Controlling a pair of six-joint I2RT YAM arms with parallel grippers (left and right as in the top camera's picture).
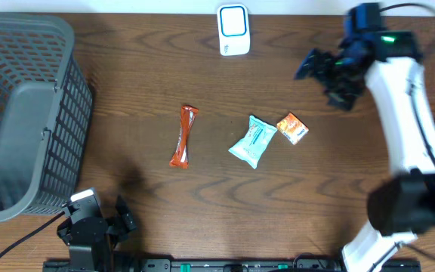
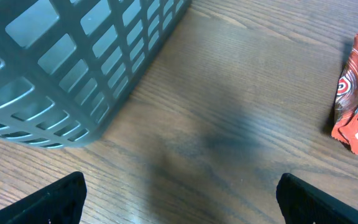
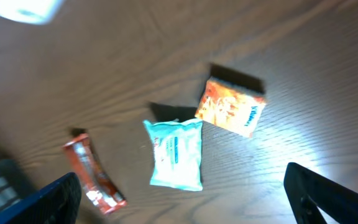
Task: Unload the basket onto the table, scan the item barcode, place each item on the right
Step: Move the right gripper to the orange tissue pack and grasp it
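Three wrapped snacks lie mid-tabletop (image 1: 142, 68): a red bar (image 1: 184, 136), a teal packet (image 1: 252, 141) and, just beside it, a small orange packet (image 1: 292, 128). My right end effector (image 1: 319, 79) hangs near them, spread wide, holding nothing. My left end effector (image 1: 125, 215) sits spread wide and empty by the basket (image 1: 21, 113). The white scanner (image 1: 233, 29) stands at the far edge. These wrappers look light, crinkly and slippery, so I'd pinch the teal packet gently across its narrow width, leaving any barcode uncovered.
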